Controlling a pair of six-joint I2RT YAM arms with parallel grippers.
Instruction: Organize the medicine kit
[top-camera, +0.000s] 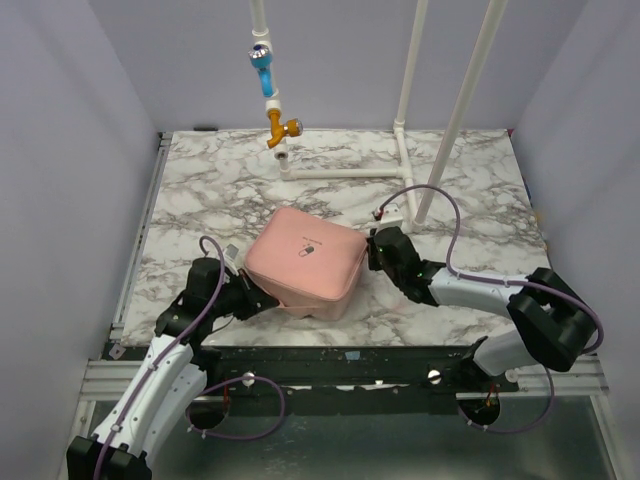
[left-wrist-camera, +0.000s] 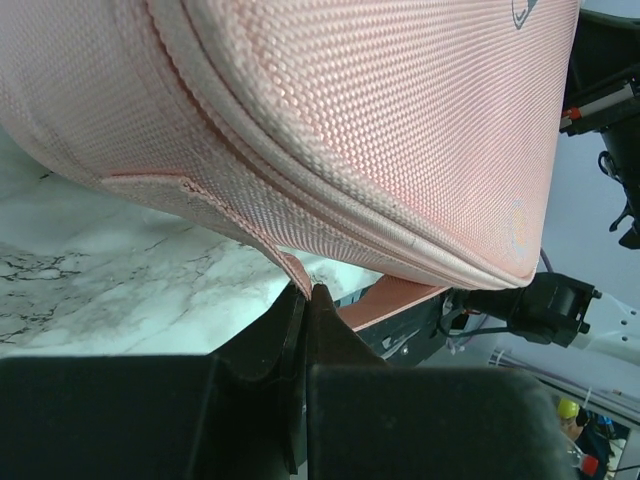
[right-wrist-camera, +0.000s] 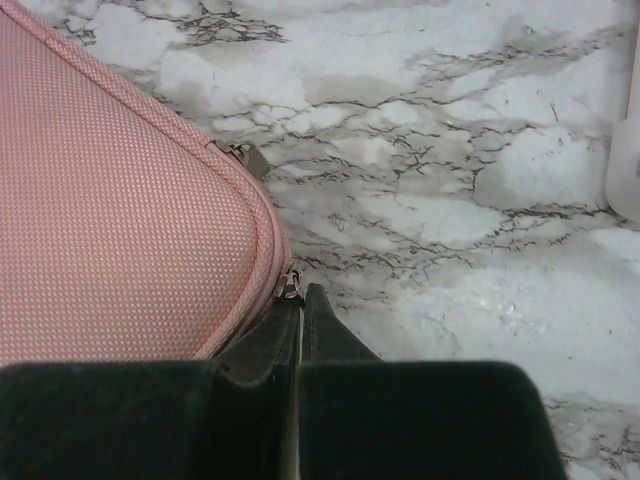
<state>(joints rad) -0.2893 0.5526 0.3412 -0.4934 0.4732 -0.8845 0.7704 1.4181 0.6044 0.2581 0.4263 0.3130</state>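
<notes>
The pink, rounded-square fabric medicine kit is resting near the middle of the marble counter. Likely soft and light, it is best held by its tabs. The left claw is pinching its hem tab; the right claw, pressed together, is touching its zipper pull.

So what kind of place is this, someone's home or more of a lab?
Most likely a lab test cell, not a home: plain grey walls box in a marble-patterned table, a white pipe frame stands at the back, and two robot arms are bolted to its near edge.
</notes>
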